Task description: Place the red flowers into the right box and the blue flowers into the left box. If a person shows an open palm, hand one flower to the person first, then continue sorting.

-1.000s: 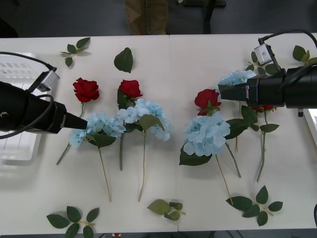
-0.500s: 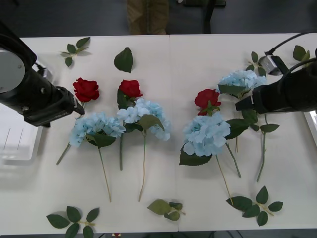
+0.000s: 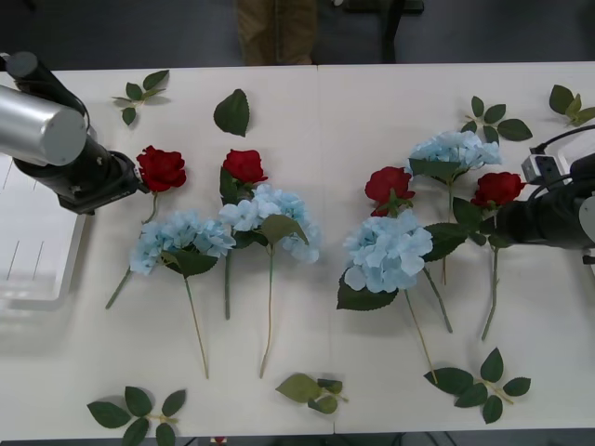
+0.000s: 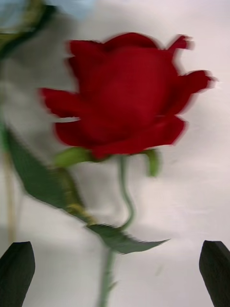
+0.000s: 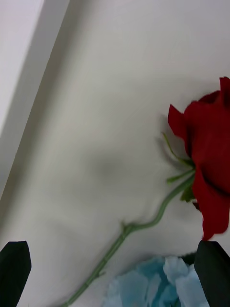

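Several red flowers lie on the white table: roses at the left (image 3: 162, 168), centre-left (image 3: 245, 165), centre-right (image 3: 390, 185) and right (image 3: 497, 189). The blue flowers (image 3: 181, 234) (image 3: 270, 212) (image 3: 389, 249) (image 3: 454, 149) lie among them. My left gripper (image 5: 112, 271) is open, hovering beside the left rose (image 5: 211, 158) and over its stem. The right gripper (image 4: 116, 271) is open too, just above the stem of the right rose (image 4: 127, 96). The left box (image 3: 37, 269) sits at the table's left edge, under my left arm (image 3: 65, 149). The right box is out of view.
Loose green leaf sprigs lie at the back left (image 3: 139, 91), back middle (image 3: 232, 111), back right (image 3: 493, 116) and along the front edge (image 3: 139, 409) (image 3: 316, 390) (image 3: 479, 381). A person's legs in tan trousers (image 3: 274, 28) stand beyond the far edge.
Both arms drew back outward. The left arm swung from the left hydrangea up toward the left rose. The right arm retreated rightward, uncovering the right rose.
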{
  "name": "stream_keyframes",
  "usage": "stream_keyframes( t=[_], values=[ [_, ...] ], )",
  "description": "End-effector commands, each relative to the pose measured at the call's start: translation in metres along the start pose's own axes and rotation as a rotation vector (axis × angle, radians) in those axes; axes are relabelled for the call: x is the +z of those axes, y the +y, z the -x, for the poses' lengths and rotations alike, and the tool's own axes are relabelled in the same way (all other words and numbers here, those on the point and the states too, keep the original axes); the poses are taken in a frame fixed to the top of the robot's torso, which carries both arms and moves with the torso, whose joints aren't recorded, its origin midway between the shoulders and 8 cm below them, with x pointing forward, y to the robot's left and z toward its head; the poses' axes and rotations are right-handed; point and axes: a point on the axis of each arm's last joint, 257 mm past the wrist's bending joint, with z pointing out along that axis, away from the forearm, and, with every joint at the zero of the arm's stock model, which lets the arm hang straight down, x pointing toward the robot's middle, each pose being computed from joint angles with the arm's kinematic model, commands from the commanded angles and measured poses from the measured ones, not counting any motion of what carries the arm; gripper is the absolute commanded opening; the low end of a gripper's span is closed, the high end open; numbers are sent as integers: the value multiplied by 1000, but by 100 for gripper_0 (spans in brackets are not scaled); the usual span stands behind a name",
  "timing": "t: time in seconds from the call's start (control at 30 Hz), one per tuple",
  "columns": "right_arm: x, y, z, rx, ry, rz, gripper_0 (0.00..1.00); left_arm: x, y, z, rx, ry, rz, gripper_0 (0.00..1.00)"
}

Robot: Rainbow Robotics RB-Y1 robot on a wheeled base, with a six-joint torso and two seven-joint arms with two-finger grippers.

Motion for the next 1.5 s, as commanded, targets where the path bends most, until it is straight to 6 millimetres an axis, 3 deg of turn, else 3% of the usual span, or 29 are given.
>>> stream_keyframes(
  t=[0.03, 0.27, 0.37, 0.5, 1.1, 1.17, 1.27, 1.3, 1.37, 1.5],
  values=[
    [3, -19, 39, -11, -61, -47, 100, 4, -40, 24, -11, -71, -30, 100],
    [22, -16, 60, 30, -88, -64, 100, 20, -50, 6, 34, -50, -13, 100],
    [25, 5, 68, 13, -109, -35, 100, 28, -47, -4, 72, -43, 11, 100],
    [27, 19, 70, -9, -115, -21, 100, 33, -43, -9, 104, -45, 41, 100],
    [49, 36, 41, -176, -67, -56, 98, 51, -25, -23, 178, -55, 102, 100],
    [51, 41, 39, -185, -71, -46, 80, 52, -25, -23, 178, -57, 100, 100],
    [52, 46, 39, -174, -77, -31, 24, 55, -22, -26, 177, -55, 98, 97],
    [52, 46, 40, -172, -78, -31, 12, 57, -21, -28, 176, -53, 98, 97],
    [51, 47, 41, -170, -83, -27, 0, 61, -19, -31, 172, -53, 94, 98],
    [49, 43, 48, -159, -96, -32, 0, 73, -8, -41, 173, -54, 90, 98]
  ],
)
